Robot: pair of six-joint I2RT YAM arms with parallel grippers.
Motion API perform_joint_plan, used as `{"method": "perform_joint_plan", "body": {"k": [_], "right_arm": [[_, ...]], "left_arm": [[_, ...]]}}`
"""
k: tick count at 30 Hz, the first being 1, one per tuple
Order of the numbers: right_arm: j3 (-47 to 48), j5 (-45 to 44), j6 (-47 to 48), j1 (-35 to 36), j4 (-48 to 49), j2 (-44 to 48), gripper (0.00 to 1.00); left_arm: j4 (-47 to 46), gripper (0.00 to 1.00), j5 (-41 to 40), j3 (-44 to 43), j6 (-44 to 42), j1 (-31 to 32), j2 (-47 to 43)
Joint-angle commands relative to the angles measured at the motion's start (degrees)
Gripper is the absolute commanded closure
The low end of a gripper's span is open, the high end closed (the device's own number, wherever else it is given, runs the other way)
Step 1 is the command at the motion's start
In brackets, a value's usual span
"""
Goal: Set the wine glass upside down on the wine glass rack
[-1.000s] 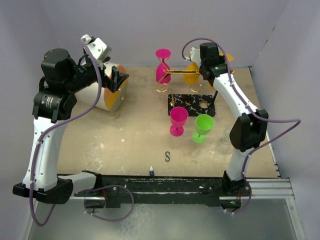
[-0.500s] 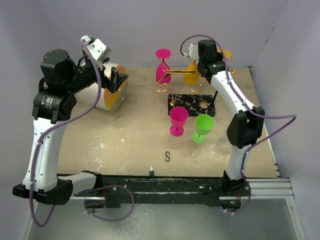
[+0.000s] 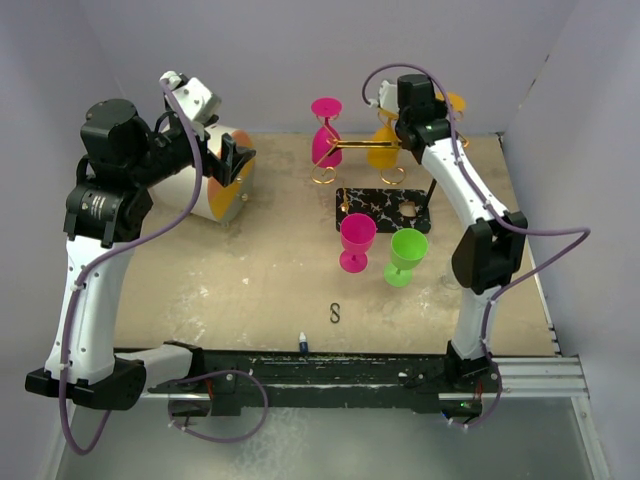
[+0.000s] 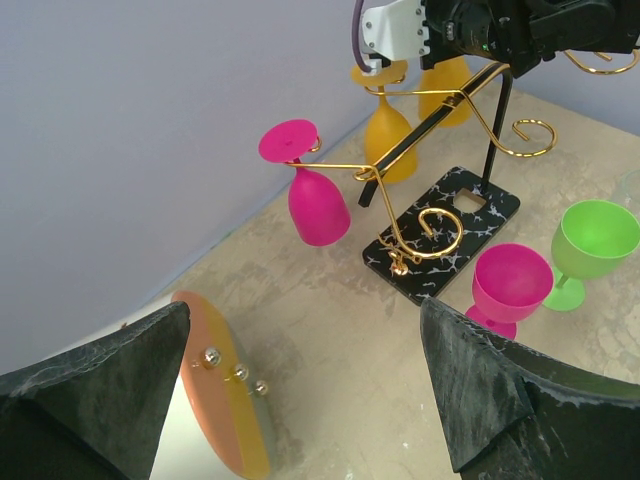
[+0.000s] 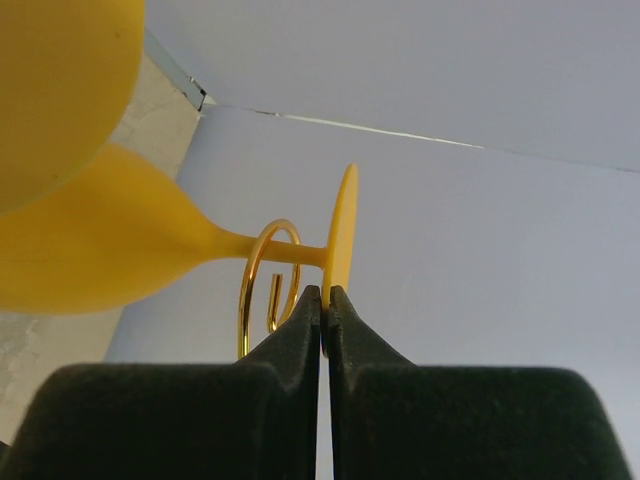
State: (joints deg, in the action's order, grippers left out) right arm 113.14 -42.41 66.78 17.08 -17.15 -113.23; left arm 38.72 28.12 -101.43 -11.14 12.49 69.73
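1. The yellow wine glass [image 5: 100, 260] already hangs upside down on the rack. In my right wrist view its stem runs through a gold curled hook [image 5: 262, 270], with the bowl at the left of the frame and the disc foot [image 5: 342, 225] on the other side of the curl.
2. My right claw [image 5: 324, 305] is pressed together on the edge of that foot, pinching it between both black pads.
3. I judge the hanging itself to be made. What is left is to let go and back out without dragging the glass off the hook.
4. The glass is opaque, glossy yellow, with a wide bowl narrowing to a short stem and a thin flat foot.
5. The wine glass rack stands at upper centre of the overhead view, gold wire arms over a black marble-veined base [image 3: 385, 210].
6. A pink hung glass [image 3: 326, 140] sits inverted at the rack's left end, and a second yellow glass [image 3: 452, 105] hangs next to it, left of my right arm.
7. An upright pink glass [image 3: 357, 240] and a green glass [image 3: 407, 252] stand on the table just below the base, not hung.
8. My left claw [image 4: 305, 330] is spread wide and holds nothing. It sits at the left of the overhead frame by a white and orange round object [image 3: 220, 185], well apart from the rack.
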Motion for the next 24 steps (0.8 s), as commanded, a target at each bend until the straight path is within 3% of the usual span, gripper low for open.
{"method": "perform_joint_plan", "body": {"k": [1,24], "right_arm": [[2.7,-1.7,-0.3,-0.8,1.7,0.6,1.0],[-5.2,-2.4,-2.3,-2.5,-0.5,7.3,1.0]], "left_arm": [[-1.3,0.01,0.9,-0.3,-0.2,-0.4,-1.0],[-1.5,0.01,2.3,-1.7,0.8,-0.5,0.1]]}}
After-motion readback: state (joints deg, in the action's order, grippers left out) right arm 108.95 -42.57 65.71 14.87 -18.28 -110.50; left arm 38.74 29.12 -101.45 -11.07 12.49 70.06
